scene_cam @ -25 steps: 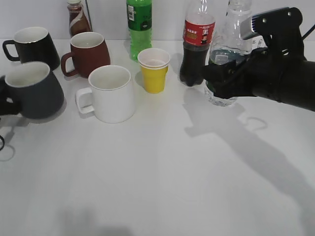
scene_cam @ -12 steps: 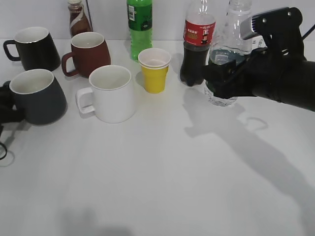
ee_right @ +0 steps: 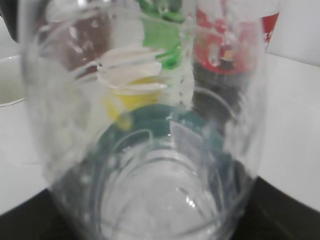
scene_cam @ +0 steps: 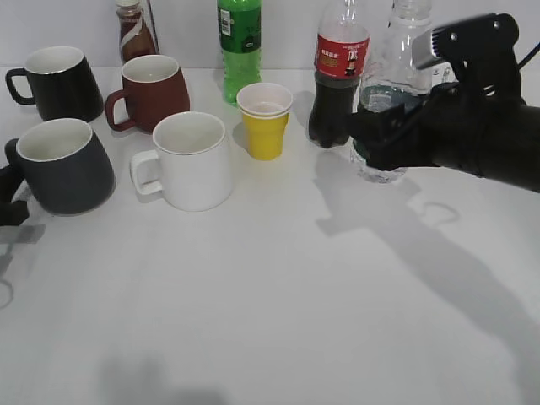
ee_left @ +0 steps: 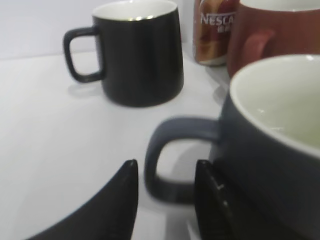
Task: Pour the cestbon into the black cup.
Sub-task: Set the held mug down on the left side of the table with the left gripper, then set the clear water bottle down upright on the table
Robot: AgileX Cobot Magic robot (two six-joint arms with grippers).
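Observation:
The black cup [scene_cam: 67,167], a charcoal mug with a white inside, stands upright at the left edge; it fills the right of the left wrist view [ee_left: 270,150]. My left gripper [scene_cam: 8,207] [ee_left: 166,170] is open, its jaws straddling the cup's loop handle [ee_left: 160,165] with small gaps. The cestbon [scene_cam: 396,51], a clear capless bottle with a dark green band, is held up off the table at the back right beside the cola bottle [scene_cam: 337,76]. My right gripper [scene_cam: 380,131] is shut around its middle; the bottle fills the right wrist view [ee_right: 150,150].
A smaller black mug [scene_cam: 55,80] and a brown-red mug [scene_cam: 152,89] stand behind the black cup. A white mug [scene_cam: 190,160], a yellow paper cup [scene_cam: 264,122], a green soda bottle [scene_cam: 239,42] and a coffee bottle [scene_cam: 133,32] are mid-table and at the back.
The black cup went from tilted in my left gripper to standing upright a little further right. The left gripper opened and drew back down-left. The right arm has not moved.

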